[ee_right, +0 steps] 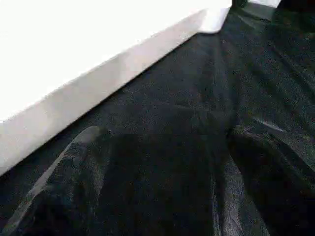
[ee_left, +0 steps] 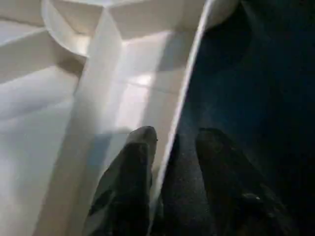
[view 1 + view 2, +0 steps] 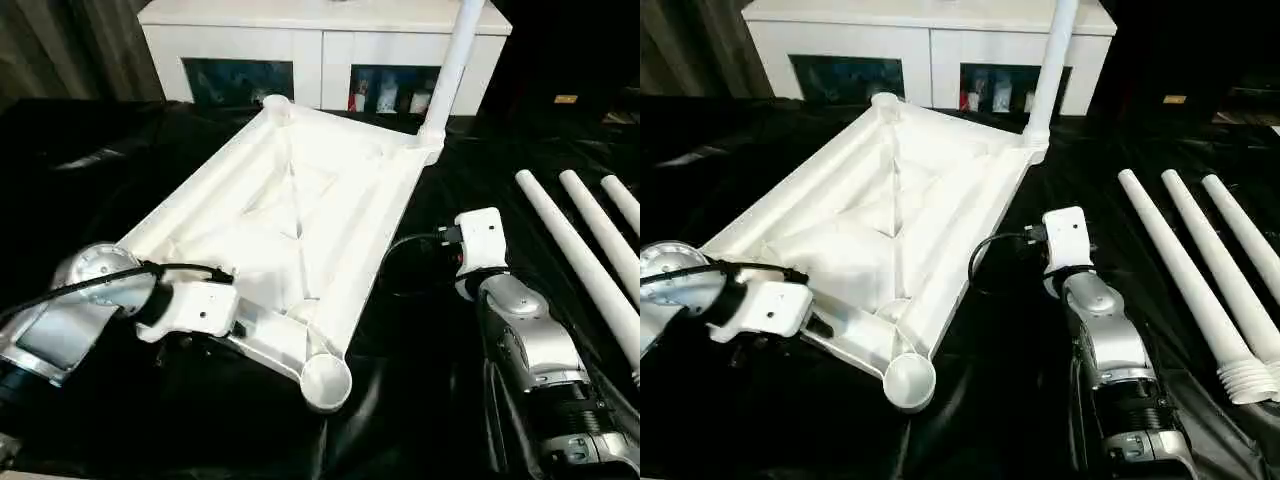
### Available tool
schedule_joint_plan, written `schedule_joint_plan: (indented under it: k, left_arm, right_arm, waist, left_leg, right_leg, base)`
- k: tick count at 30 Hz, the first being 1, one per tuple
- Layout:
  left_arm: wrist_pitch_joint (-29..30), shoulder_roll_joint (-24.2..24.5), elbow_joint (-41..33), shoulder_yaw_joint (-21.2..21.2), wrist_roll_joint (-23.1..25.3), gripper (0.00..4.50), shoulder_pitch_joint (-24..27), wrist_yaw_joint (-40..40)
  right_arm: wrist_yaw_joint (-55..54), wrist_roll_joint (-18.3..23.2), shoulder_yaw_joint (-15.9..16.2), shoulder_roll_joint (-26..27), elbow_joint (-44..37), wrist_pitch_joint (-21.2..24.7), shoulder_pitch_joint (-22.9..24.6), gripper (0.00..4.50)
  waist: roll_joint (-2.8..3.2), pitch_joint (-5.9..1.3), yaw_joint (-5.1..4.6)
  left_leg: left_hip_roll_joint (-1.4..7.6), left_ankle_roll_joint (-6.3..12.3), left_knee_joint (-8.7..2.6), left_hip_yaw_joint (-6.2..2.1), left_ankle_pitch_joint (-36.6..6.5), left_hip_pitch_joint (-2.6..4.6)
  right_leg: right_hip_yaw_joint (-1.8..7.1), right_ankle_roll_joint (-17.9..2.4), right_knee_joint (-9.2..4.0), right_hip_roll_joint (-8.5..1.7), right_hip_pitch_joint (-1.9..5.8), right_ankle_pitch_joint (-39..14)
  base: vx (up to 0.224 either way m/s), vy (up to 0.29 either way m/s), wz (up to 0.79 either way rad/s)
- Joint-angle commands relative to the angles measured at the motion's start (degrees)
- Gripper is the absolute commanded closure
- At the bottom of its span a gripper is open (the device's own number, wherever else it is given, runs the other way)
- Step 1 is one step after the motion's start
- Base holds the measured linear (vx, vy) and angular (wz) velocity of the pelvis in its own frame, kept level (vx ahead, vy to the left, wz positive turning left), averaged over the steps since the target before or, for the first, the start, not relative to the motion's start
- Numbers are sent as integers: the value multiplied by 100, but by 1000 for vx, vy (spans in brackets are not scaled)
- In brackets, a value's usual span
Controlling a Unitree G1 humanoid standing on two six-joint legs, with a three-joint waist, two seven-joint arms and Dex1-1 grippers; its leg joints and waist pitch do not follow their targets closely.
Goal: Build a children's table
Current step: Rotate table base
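A: What is the surface like?
B: A black, wrinkled sheet (image 3: 420, 400) covers it; a white cabinet (image 3: 320, 45) with dark glass doors stands at the top.
A: And the tabletop (image 3: 290, 215)?
B: Centre frame, ribbed underside up, one leg (image 3: 452, 65) upright in its far right corner socket. Three tapered legs (image 3: 1200, 270) lie at right.
A: Any writing?
B: None legible.
A: Hands?
B: Left hand (image 2: 172, 147) straddles the near rim, fingers parted. Right hand (image 1: 162, 162) is spread open beside the tabletop's right edge, empty.

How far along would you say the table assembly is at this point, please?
One leg stands in the tabletop's far corner socket. The left gripper straddles the near rim, fingers apart; the right gripper is open over the black cloth. Three legs still lie loose.
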Motion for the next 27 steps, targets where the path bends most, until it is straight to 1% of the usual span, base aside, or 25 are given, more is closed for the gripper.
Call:
schedule_joint_plan:
  k: [1,2,3,5,6,7,9,11,12,13,14,17,18,19,20,21,23,25,27]
  left_arm:
    - [140,28,-223,223,-176,236,-159,-31]
    - [172,63,-322,279,-239,221,-189,-73]
    - [80,97,-414,296,-220,210,-195,-78]
    - [38,134,-477,242,-168,204,-150,-124]
    - [24,149,-487,209,-137,201,-119,-142]
    - [-2,174,-491,151,-84,201,-68,-172]
    - [-141,328,-459,-116,199,201,159,-238]
    - [-148,357,-470,-150,233,201,198,-233]
    - [-194,401,-472,-219,355,201,262,-187]
    - [-194,401,-472,-219,355,201,262,-187]
    - [-217,408,-489,-243,396,201,303,-170]
    - [-335,251,-382,-314,618,201,333,102]
    - [-447,159,-249,-345,723,201,297,244]
    - [-447,159,-249,-345,723,201,297,244]
    - [-561,91,-122,-373,834,201,265,391]
    - [-651,50,-11,-399,950,201,233,520]
    - [-701,23,85,-420,1029,201,218,581]
    - [-697,10,107,-414,1048,229,207,609]
    - [-699,-17,136,-387,1036,240,186,638]
  right_arm:
    - [67,-4,-35,-34,-29,-63,25,37]
    - [242,87,-27,-18,-144,-92,82,37]
    - [443,174,2,-10,-296,-96,155,37]
    - [554,179,52,-23,-377,-81,206,37]
    - [561,164,66,-28,-385,-79,217,37]
    - [564,144,82,-33,-389,-80,232,37]
    - [500,106,58,-29,-311,-120,243,37]
    - [486,105,48,-26,-307,-124,248,37]
    - [466,112,32,-17,-332,-113,266,37]
    - [466,112,32,-17,-332,-113,266,37]
    - [482,106,23,-10,-360,-105,283,37]
    - [554,86,3,26,-450,-53,332,37]
    - [568,86,11,35,-447,-48,333,37]
    - [568,86,11,35,-447,-48,333,37]
    - [572,90,29,41,-436,-54,333,37]
    - [582,89,51,48,-422,-57,328,37]
    - [593,86,83,65,-404,-55,319,37]
    - [597,83,88,74,-397,-54,314,37]
    - [615,74,103,94,-370,-52,301,37]
  waist:
    - [21,-375,3]
    - [9,-368,6]
    - [6,-366,10]
    - [4,-365,9]
    - [14,-360,9]
    - [16,-362,6]
    - [25,-348,-11]
    - [23,-346,-21]
    - [54,-341,-9]
    - [55,-339,-7]
    - [34,-322,-9]
    - [22,-307,-13]
    - [12,-298,-14]
    - [11,-297,-19]
    - [21,-303,-14]
    - [21,-300,-17]
    - [14,-304,-15]
    - [12,-302,-14]
    - [18,-298,-15]
  left_leg:
    - [319,-238,-419,-146,-1654,205]
    - [322,-212,-419,-150,-1638,194]
    - [328,-174,-417,-157,-1652,181]
    - [333,-119,-421,-158,-1598,178]
    - [332,-121,-421,-158,-1587,180]
    - [331,-126,-420,-158,-1574,180]
    - [332,-165,-433,-169,-1659,168]
    - [336,-179,-441,-172,-1722,173]
    - [343,-230,-441,-162,-1815,212]
    - [343,-247,-449,-168,-1845,212]
    - [341,-275,-455,-166,-1948,213]
    - [346,-309,-469,-182,-2078,203]
    - [344,-302,-469,-182,-2063,204]
    - [338,-294,-466,-180,-2061,198]
    - [343,-295,-467,-185,-2049,204]
    - [340,-294,-466,-183,-2042,198]
    - [342,-275,-465,-188,-2024,195]
    - [345,-268,-470,-189,-2007,192]
    - [345,-270,-472,-186,-2031,199]
  right_leg:
    - [239,-1465,-314,-260,194,-1011]
    - [237,-1477,-316,-263,204,-1017]
    - [239,-1462,-319,-273,219,-1054]
    - [237,-1427,-316,-265,214,-1053]
    - [238,-1432,-316,-267,206,-1058]
    - [236,-1437,-314,-265,207,-1055]
    - [241,-1388,-328,-270,208,-1193]
    - [243,-1346,-337,-271,199,-1289]
    - [248,-1365,-347,-262,167,-1305]
    - [243,-1370,-352,-257,168,-1305]
    - [244,-1363,-357,-249,157,-1358]
    - [252,-1288,-365,-264,159,-1528]
    - [254,-1263,-374,-265,147,-1541]
    - [257,-1255,-377,-264,149,-1552]
    - [259,-1248,-379,-271,149,-1548]
    - [258,-1247,-377,-268,147,-1527]
    - [257,-1238,-376,-273,152,-1498]
    - [255,-1272,-371,-272,152,-1457]
    - [251,-1293,-368,-262,141,-1421]
  base:
    - [0,0,0]
    - [0,0,0]
    - [0,0,0]
    - [0,0,0]
    - [0,0,0]
    - [0,0,0]
    - [0,0,0]
    - [0,0,0]
    - [0,0,0]
    - [0,0,0]
    - [0,0,0]
    - [0,0,0]
    - [0,0,0]
    - [0,0,0]
    - [0,0,0]
    - [0,0,0]
    - [0,0,0]
    - [0,0,0]
    - [0,0,0]
